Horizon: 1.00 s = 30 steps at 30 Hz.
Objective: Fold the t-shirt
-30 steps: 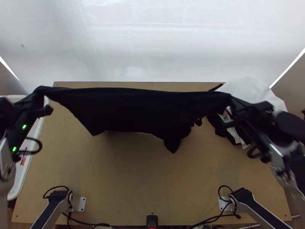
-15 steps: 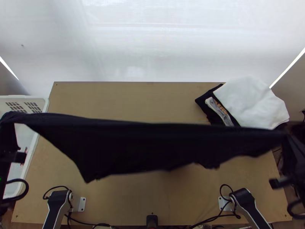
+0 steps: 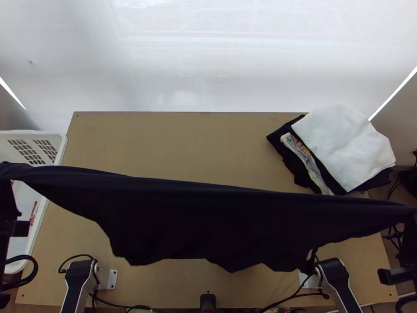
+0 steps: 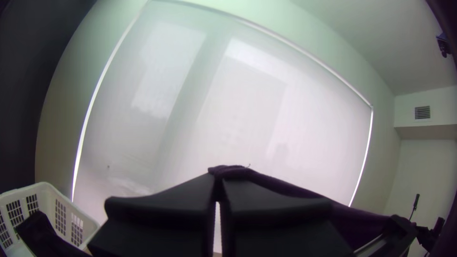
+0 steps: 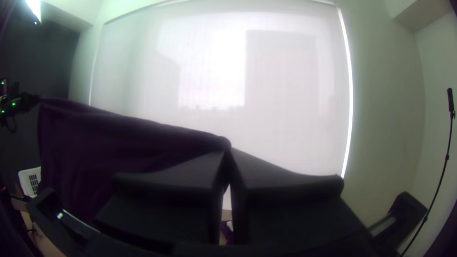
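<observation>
A black t-shirt [image 3: 208,221] hangs stretched between both grippers, high over the near part of the table, its lower edge uneven. At the top view's left edge, my left gripper [image 3: 6,195] holds one end; in the left wrist view the left gripper [image 4: 218,178] is shut on a bunched bit of the shirt [image 4: 285,188]. By the right edge of the top view is my right gripper [image 3: 412,229] at the other end. The right wrist view has the right gripper [image 5: 228,154] shut on a corner of the shirt [image 5: 119,143], which stretches away toward the left arm.
A white basket [image 3: 61,151] stands at the table's left side. At the far right lies a stack of folded cloths, with a white one [image 3: 346,143] on top and dark and grey ones beneath. Cables lie near the arms' bases along the near edge.
Both grippers have moved nearer the table's near edge and farther apart, carrying the shirt. It has come off the far part of the table, and the folded stack is uncovered.
</observation>
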Motion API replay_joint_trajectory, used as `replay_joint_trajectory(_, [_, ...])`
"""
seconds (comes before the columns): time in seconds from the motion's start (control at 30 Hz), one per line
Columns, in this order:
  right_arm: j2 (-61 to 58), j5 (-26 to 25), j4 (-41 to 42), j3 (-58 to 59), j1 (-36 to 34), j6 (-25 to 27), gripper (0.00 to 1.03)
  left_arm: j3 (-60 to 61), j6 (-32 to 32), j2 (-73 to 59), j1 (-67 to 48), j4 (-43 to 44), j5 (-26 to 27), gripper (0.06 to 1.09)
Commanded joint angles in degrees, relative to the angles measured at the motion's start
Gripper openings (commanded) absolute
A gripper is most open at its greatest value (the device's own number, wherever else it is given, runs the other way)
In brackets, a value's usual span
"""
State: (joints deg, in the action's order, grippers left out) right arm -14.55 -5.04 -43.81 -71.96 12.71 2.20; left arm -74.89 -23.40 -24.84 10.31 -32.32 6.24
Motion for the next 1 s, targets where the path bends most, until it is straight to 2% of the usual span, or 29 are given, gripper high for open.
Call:
replay_joint_trajectory(0.0, [-1.5, 0.5, -1.6, 3.5, 0.0, -5.3, 0.03, 0.4, -0.2, -2.0, -1.6, -9.4, 1.0, 0.09])
replay_joint_trajectory(0.1, [-2.6, 0.6, -2.9, 3.5, 1.4, -8.9, 0.03, 2.0, 0.0, -1.9, -4.0, -12.1, 1.5, 0.09])
replay_joint_trajectory(0.33, [-4.8, 1.0, 0.0, -0.5, 1.4, -9.1, 0.03, 1.8, -0.4, 0.2, -5.5, -7.3, 1.9, 0.09])
replay_joint_trajectory(0.6, [-2.8, 3.4, -13.1, -8.3, 1.2, -8.9, 0.03, -1.1, -1.7, 5.9, -5.6, -12.7, 4.4, 0.09])
replay_joint_trajectory(0.97, [-4.1, 3.9, -24.1, -21.0, 0.3, -8.2, 0.03, -4.3, -1.9, 9.5, -0.9, -16.3, 5.9, 0.09])
